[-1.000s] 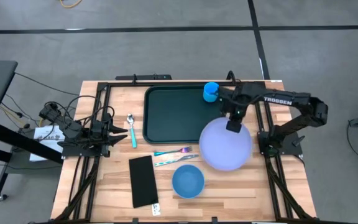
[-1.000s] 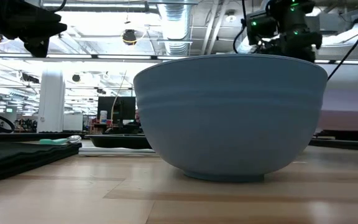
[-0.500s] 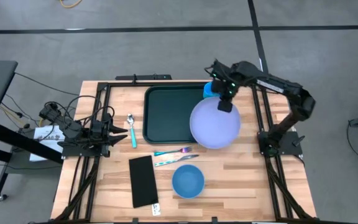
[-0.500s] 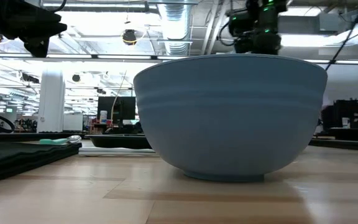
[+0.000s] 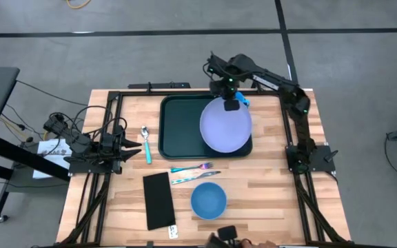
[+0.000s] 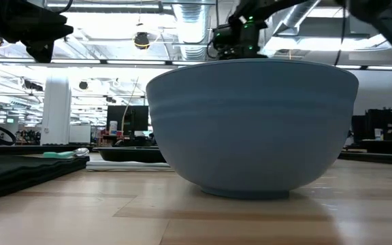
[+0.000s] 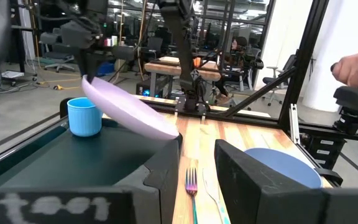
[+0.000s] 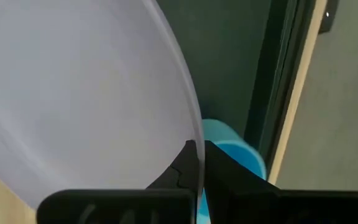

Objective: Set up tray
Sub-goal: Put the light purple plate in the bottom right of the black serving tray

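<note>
Right gripper (image 5: 232, 105) jaws clamp the lavender plate (image 5: 225, 125) rim, tilted above the tray (image 5: 185, 127), which lies at 7 o'clock. Left gripper (image 5: 131, 147) waits, jaws part-open, empty.

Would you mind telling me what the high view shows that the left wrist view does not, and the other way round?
Only the high view shows the spoon, the flat black rectangle and the parked left gripper.

Only the left wrist view shows the lavender plate tilted above the tray, clear of its floor, plus a person's hand.

Both show the right gripper pinching the plate's rim, the blue cup, the fork and the blue bowl.
</note>
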Controlling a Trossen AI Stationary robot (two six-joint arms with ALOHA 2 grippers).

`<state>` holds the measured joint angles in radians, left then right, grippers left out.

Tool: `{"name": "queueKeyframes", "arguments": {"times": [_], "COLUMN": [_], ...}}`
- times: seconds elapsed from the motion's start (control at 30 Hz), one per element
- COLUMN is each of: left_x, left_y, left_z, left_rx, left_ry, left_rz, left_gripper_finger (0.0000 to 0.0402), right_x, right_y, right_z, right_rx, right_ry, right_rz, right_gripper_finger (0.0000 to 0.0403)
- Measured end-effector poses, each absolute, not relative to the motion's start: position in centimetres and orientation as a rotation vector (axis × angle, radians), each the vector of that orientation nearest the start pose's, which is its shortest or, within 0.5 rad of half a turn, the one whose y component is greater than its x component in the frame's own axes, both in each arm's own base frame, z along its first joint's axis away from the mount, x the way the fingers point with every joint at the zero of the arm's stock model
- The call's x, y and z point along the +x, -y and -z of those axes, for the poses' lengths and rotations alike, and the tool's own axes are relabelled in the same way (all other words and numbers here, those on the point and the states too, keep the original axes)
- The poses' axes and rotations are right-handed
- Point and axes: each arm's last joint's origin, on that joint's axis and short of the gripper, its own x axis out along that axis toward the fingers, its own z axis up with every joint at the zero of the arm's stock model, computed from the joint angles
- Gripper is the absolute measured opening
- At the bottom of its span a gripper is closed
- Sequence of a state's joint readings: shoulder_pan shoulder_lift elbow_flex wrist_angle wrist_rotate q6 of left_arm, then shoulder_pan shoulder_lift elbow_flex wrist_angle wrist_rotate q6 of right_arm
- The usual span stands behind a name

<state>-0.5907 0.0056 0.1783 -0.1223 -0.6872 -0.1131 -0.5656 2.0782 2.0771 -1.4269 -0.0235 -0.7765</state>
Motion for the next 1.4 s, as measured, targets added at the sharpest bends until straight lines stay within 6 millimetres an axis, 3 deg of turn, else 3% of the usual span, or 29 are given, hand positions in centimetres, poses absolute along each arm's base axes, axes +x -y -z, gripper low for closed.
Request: {"name": "queueKeyframes", "arguments": {"times": [0.27,0.5,0.77,1.4], "left_x": [7.4,7.4,7.4,7.4], "left_y": [2.8,2.8,2.8,2.8], "left_z": [-21.1,-21.0,-20.9,-20.9], "left_rx": [-0.143,-0.139,-0.129,-0.131], "left_ry": [0.046,0.042,0.028,0.028], "left_rz": [-0.095,-0.095,-0.102,-0.101], "left_gripper_finger": [0.0094,0.0094,0.0094,0.0094], "right_x": [37.9,39.6,40.2,41.1], "right_y": [21.2,20.9,20.9,20.1], "right_z": [-28.1,-26.8,-25.9,-26.0], "right_rx": [-0.344,-0.447,-0.487,-0.555], "right_ry": [-1.477,-1.526,-1.535,-1.490], "right_rz": [-0.238,-0.242,-0.256,-0.284], "right_gripper_finger": [0.0000,0.0000,0.0000,0.0016]}}
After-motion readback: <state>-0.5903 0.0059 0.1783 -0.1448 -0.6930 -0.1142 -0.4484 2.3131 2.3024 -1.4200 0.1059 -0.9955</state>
